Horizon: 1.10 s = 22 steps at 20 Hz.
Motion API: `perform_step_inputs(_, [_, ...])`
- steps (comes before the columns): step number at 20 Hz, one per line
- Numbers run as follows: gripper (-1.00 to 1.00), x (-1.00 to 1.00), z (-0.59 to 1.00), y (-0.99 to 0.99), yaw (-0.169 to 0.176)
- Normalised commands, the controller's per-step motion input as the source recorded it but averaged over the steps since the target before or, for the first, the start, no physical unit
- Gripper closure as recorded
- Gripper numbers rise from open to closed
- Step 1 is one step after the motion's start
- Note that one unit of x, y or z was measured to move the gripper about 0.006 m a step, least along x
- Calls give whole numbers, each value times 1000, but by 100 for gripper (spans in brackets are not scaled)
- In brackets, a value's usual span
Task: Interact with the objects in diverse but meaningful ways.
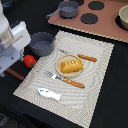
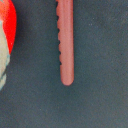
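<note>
The worktop (image 1: 107,85) is covered in black cloth, and a striped placemat (image 1: 95,70) is laid across its middle. On the mat are found, from largest to smallest, the blue-grey pot (image 1: 41,43) at the mat's far corner on the exterior view's left, a round plate (image 1: 64,71) carrying the bread loaf (image 1: 71,65), and the white fish (image 1: 49,93) near the front edge. The red tomato (image 1: 29,61) rests off the mat, just beside the pot, and the brown toy knife lies on the cloth next to it, partly hidden under the arm. The hand is visible at the left of the exterior view, and it is open. A risk is judged here: a descent toward the knife could nudge the tomato, which would likely roll away, and the slim knife could slip aside if it is pinched off-centre. The exterior view alone shows the whole layout, while the wrist view alone shows the knife (image 2: 66,42) close up, its notched edge, and the tomato (image 2: 6,30) near it but apart.
</note>
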Motion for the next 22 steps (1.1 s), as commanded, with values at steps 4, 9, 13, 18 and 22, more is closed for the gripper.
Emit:
perform_step_inputs(4, [-100, 211, 399, 382, -48])
perform_step_inputs(9, [-100, 353, 101, 327, -63])
perform_step_inputs(13, [-100, 275, 10, 369, -48])
perform_step_inputs(18, [-100, 314, 114, 491, -21])
perform_step_inputs(22, [-100, 273, 146, 545, 1])
